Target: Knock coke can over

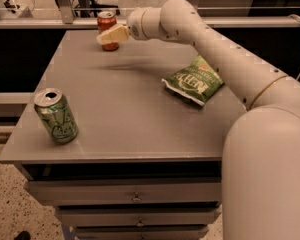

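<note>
The coke can [106, 23] is red-orange with a silver top and stands upright near the back edge of the grey table [125, 114]. My gripper [104, 37] reaches in from the right on a long white arm. Its pale tip is in front of the can's lower half and covers part of it. I cannot tell whether it touches the can.
A green can with pale drawings [56, 116] stands upright near the table's front left corner. A green chip bag [193, 80] lies at the right side. Drawers [135, 198] are below the table top. A rail runs behind the table.
</note>
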`<state>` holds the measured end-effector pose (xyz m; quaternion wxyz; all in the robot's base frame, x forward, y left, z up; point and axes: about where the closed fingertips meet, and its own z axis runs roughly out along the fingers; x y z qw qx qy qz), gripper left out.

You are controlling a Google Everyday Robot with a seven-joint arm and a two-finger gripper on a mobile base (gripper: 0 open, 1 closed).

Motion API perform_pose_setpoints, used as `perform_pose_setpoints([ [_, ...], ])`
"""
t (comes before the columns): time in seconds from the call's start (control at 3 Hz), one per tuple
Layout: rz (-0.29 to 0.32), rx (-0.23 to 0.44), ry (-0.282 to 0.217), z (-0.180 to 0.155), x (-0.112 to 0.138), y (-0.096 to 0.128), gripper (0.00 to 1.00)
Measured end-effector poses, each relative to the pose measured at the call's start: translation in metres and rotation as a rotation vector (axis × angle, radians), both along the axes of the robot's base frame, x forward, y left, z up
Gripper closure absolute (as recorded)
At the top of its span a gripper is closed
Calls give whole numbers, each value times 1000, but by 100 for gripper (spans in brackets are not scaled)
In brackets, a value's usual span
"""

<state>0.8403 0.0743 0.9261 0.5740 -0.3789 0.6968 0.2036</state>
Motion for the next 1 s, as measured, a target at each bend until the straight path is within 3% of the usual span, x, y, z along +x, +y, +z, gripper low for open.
perform_pose_setpoints([
  [0.67, 30, 90, 32, -4, 37, 36, 0],
  [1.0, 50, 86, 69, -17, 41, 48, 16],
])
